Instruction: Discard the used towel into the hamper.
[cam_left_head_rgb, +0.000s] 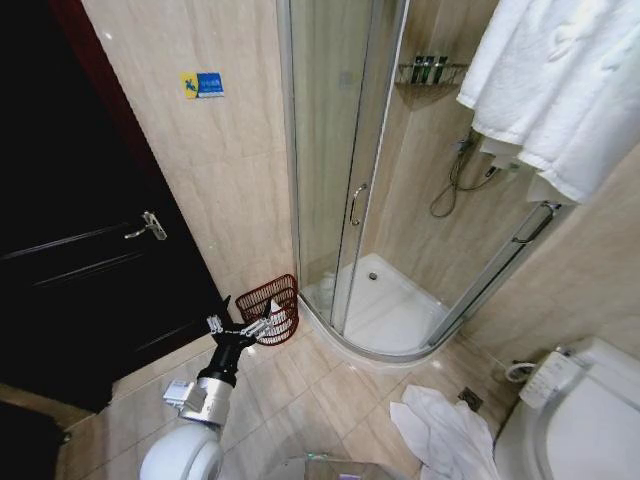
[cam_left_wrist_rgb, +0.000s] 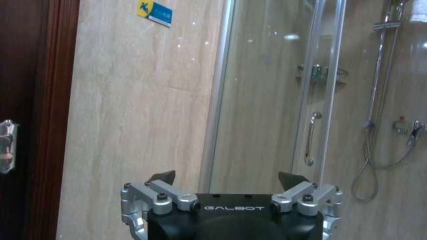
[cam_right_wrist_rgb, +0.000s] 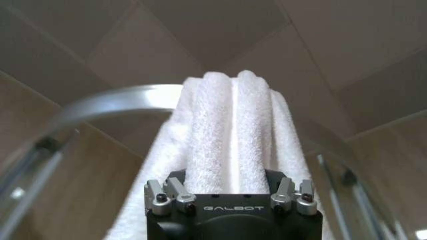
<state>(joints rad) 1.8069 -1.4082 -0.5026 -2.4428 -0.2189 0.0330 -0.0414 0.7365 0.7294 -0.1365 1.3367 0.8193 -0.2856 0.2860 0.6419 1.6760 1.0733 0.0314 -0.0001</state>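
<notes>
Folded white towel (cam_right_wrist_rgb: 230, 130) (thick, ribbed) in front of right tool (cam_right_wrist_rgb: 231, 187).

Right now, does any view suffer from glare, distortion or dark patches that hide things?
Head view: wide-angle bending curves the glass shower enclosure, and the dark wooden door is nearly black; the red plastic hamper stays readable. Left wrist view: small light spots glare on the glass. Right wrist view: the folded white terry towel is sharp in front of the right end effector; the chrome rail behind blurs.

Hamper (cam_left_head_rgb: 271, 308) btwn door (cam_left_head_rgb: 80, 260) & shower (cam_left_head_rgb: 390, 200) – towel (cam_left_head_rgb: 445, 435) on floor, right
</notes>
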